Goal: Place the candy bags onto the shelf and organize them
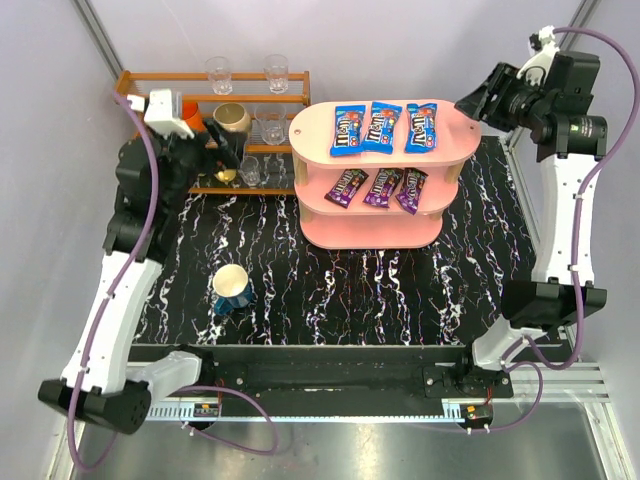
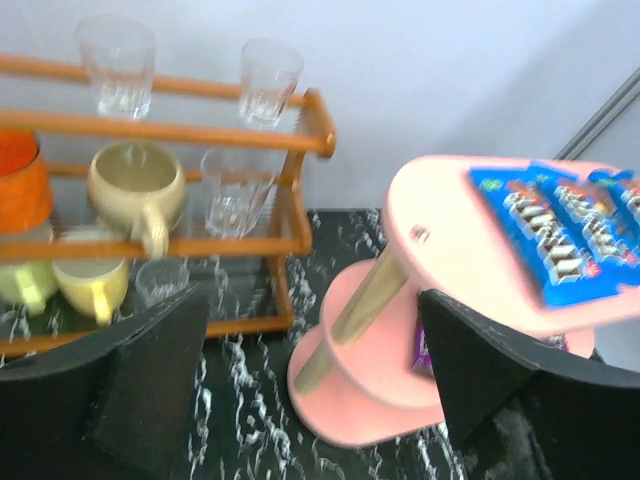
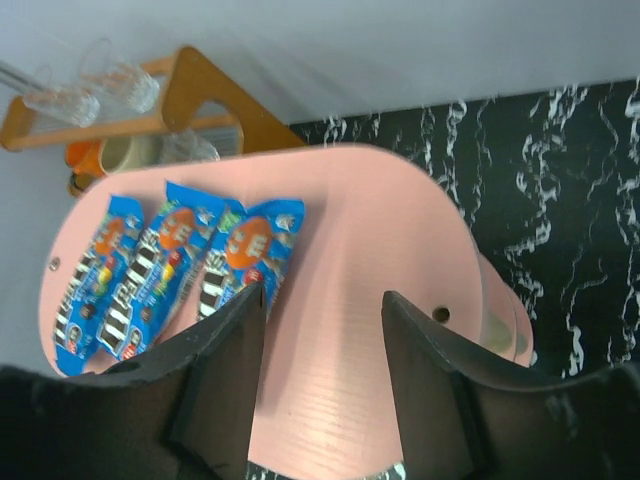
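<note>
Pale pink shelf (image 1: 312,130) toward the back of a black, white-veined marbled table (image 1: 400,290): three smooth stadium-shaped boards stacked on round posts. Flat on the top board, three glossy blue bags (image 1: 381,127) side by side, close together. On the middle board, three dark purple bags (image 1: 382,187) in a slightly fanned row.

Left gripper (image 2: 312,330) spread wide, nothing between its matte black wedge-shaped fingers (image 2: 150,370), just left of the shelf and in front of a slatted orange-brown wooden rack (image 2: 180,125). On the rack, clear ribbed glasses (image 2: 268,80) and a rounded beige mug (image 2: 135,185).

Right gripper (image 3: 322,310) about half open and empty, at the right end of the top board, near the closest blue bag.

Round blue mug (image 1: 231,288) on the table, well apart from the shelf.
</note>
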